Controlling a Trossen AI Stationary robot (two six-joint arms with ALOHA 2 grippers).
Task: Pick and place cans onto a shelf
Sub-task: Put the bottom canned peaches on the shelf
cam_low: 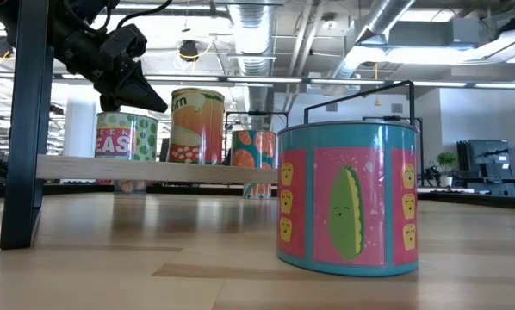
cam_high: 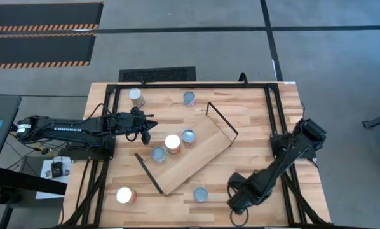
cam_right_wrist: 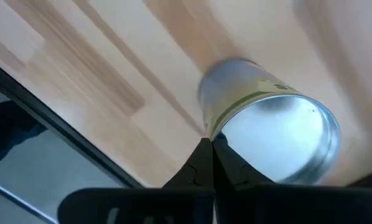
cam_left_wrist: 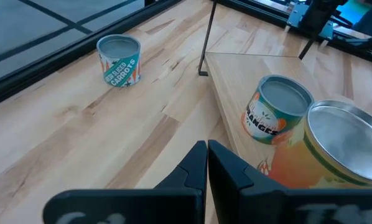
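Note:
The shelf (cam_high: 193, 149) is a light-wood board with black wire brackets, lying slantwise in the middle of the table. Three cans stand on it (cam_high: 158, 153), (cam_high: 173, 142), (cam_high: 188, 137); the low view shows them as a peas can (cam_low: 127, 136), a corn can (cam_low: 197, 127) and an oranges can (cam_low: 256, 148). My left gripper (cam_high: 149, 129) is shut and empty just left of these cans, above the table. My right gripper (cam_high: 233, 198) is shut on the rim of a can near the front edge, right of a loose can (cam_high: 201, 194); the can it holds fills the right wrist view (cam_right_wrist: 267, 124).
Loose cans stand on the table at the far left (cam_high: 136, 97), the far middle (cam_high: 189, 98), which is the carrots can in the left wrist view (cam_left_wrist: 119, 60), and the near left (cam_high: 125, 195). A black frame (cam_high: 269, 89) rims the table.

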